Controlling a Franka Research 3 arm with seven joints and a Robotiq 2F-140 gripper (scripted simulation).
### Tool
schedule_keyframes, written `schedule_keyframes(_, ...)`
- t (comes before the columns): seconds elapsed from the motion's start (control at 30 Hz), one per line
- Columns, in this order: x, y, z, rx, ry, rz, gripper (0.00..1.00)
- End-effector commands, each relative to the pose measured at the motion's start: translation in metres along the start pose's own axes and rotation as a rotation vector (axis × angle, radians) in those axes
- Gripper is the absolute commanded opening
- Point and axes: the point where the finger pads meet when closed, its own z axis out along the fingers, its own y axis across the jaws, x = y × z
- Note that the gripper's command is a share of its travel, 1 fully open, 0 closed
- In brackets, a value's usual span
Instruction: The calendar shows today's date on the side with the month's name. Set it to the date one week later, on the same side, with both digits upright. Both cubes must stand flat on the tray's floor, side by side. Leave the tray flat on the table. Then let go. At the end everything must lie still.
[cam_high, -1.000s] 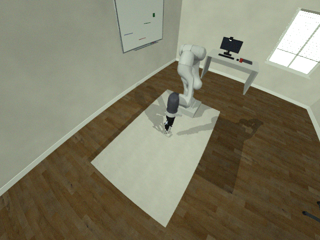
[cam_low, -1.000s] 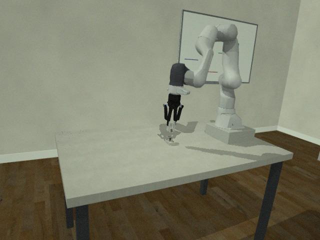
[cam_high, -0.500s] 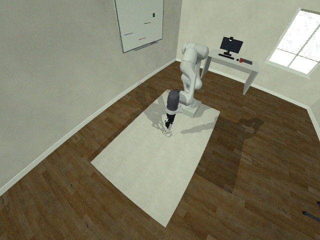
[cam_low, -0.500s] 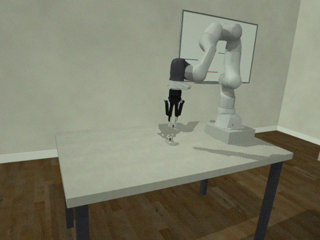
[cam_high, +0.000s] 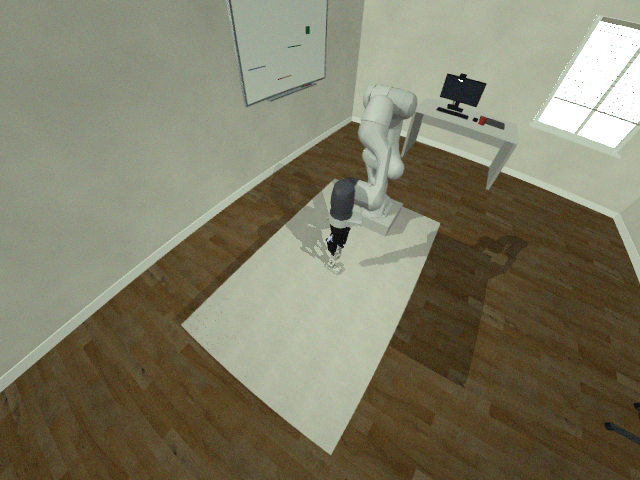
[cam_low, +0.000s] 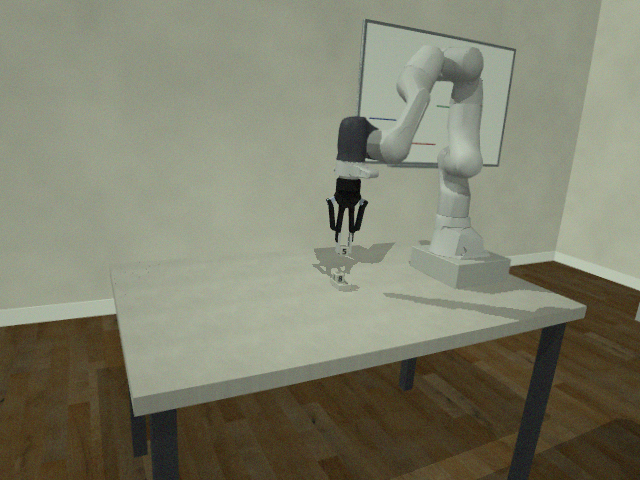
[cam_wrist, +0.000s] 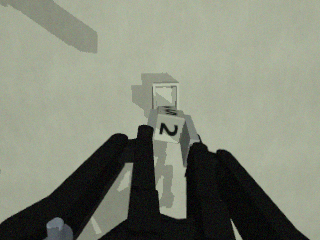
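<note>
My gripper (cam_low: 344, 243) (cam_high: 336, 252) (cam_wrist: 168, 123) is shut on a small white digit cube (cam_low: 343, 251) (cam_wrist: 170, 129) and holds it in the air a little above the table (cam_low: 248, 320) (cam_high: 289, 335). The held cube shows a 5 in the exterior view and a 2 in the wrist view. Below it the small calendar tray (cam_low: 350, 285) (cam_high: 334, 268) lies flat on the table with the other cube (cam_low: 338, 279) standing in it and showing an 8. In the wrist view a pale square part of the tray (cam_wrist: 165, 94) shows just beyond the held cube; the rest is hidden behind it.
The robot's base (cam_low: 460, 266) stands on the table to the right of the tray. A whiteboard (cam_low: 382, 67) hangs on the wall behind. A desk with a monitor (cam_high: 462, 90) stands far off by the window.
</note>
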Motion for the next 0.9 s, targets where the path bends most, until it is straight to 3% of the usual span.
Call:
schedule_keyframes(0.0,-0.004,0.001,0.000,-0.002,-0.011,0.174,0.16)
schedule_keyframes(0.87,-0.020,0.005,0.001,-0.005,-0.010,0.605,0.16)
